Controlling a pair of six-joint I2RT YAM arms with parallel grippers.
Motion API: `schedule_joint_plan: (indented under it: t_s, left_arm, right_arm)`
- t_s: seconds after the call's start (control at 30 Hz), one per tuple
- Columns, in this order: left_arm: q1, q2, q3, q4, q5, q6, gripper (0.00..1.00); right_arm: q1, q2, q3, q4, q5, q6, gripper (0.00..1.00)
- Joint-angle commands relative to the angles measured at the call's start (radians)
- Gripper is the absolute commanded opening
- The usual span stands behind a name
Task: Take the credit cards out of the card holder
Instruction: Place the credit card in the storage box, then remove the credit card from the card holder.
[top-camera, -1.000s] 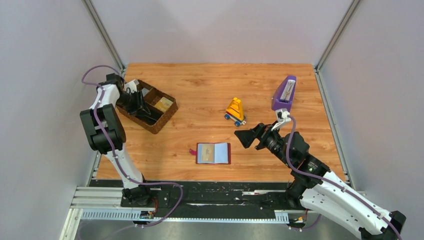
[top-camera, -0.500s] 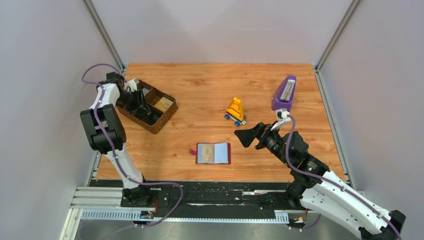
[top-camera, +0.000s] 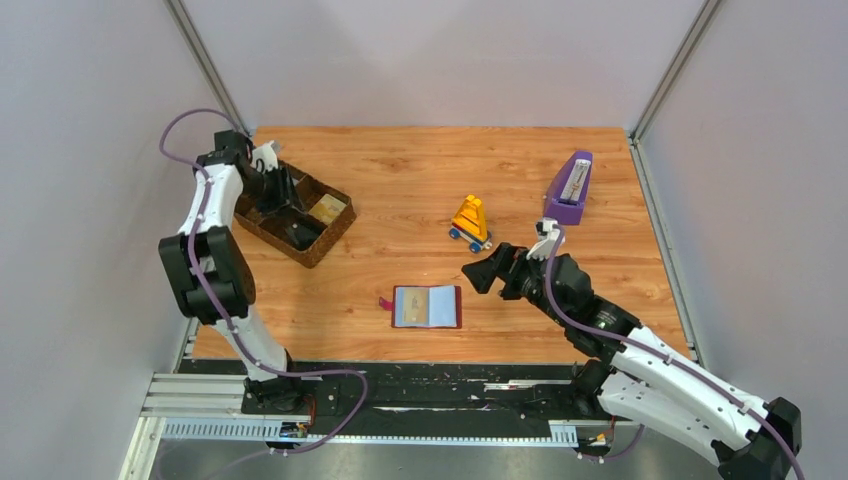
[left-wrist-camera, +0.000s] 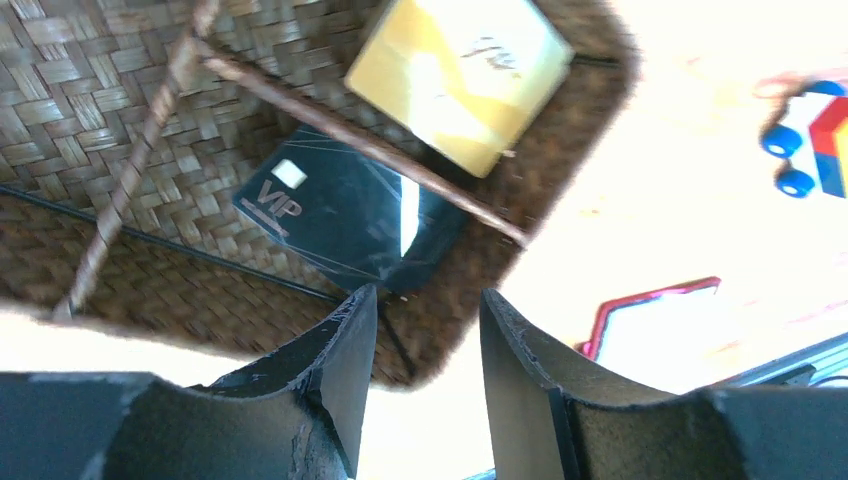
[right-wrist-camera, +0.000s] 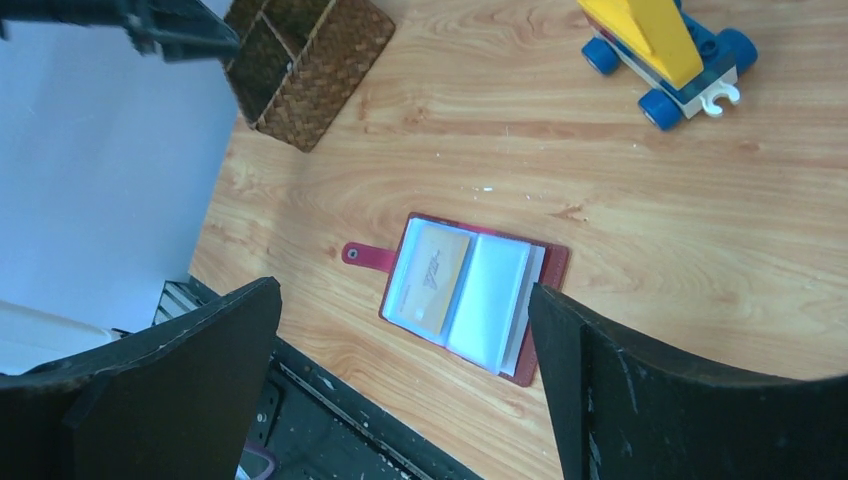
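Lying open crosswise — card holder (top-camera: 427, 307), tab (top-camera: 385, 304) leftward

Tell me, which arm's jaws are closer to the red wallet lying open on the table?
Right. The right arm holds its open jaws just right of the card holder; the left arm has its jaws far off, over the wicker basket.

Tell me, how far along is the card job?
Done: a black card and a yellow card lie in the brown wicker basket. In hand: nothing; the left gripper hangs open over the basket, the right gripper open above the dark red leather card holder. Left: one orange card in its sleeve.
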Motion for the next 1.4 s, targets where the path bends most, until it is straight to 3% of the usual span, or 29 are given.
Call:
schedule_joint_plan:
  t_s: [0.0, 0.17, 0.37, 0.43, 0.6, 0.67, 0.9, 1.37]
  left_arm:
    - [-0.050, -0.208, 0.050, 0.002, -0.006, -0.062, 0.50]
    - [-0.157, -0.371, -0.058, 0.052, 0.043, -0.109, 0.50]
    - [-0.382, -0.453, -0.231, 0.124, 0.065, -0.175, 0.46]
    - [-0.458, -0.471, -0.294, 0.167, 0.067, -0.204, 0.46]
    - [-0.570, -0.520, -0.435, 0.300, 0.084, -0.290, 0.45]
    - [-0.575, -0.535, -0.486, 0.373, 0.078, -0.314, 0.46]
    - [-0.575, -0.529, -0.612, 0.396, 0.013, -0.293, 0.47]
    - [-0.651, -0.405, -0.754, 0.542, 0.022, -0.335, 0.50]
  right_arm:
    - [-0.003, 0.049, 0.042, 0.000, -0.076, 0.017, 0.95]
    - [-0.003, 0.140, 0.031, 0.028, -0.210, 0.049, 0.80]
    - [-0.003, 0.236, -0.018, 0.160, -0.283, 0.087, 0.42]
    - [-0.003, 0.278, -0.031, 0.215, -0.303, 0.095, 0.39]
    - [-0.003, 0.419, -0.014, 0.247, -0.289, 0.113, 0.42]
    - [-0.002, 0.486, 0.016, 0.229, -0.275, 0.133, 0.46]
    - [0.063, 0.690, 0.186, 0.093, -0.172, 0.178, 0.52]
    - [0.101, 0.653, 0.202, 0.053, -0.093, 0.167, 0.55]
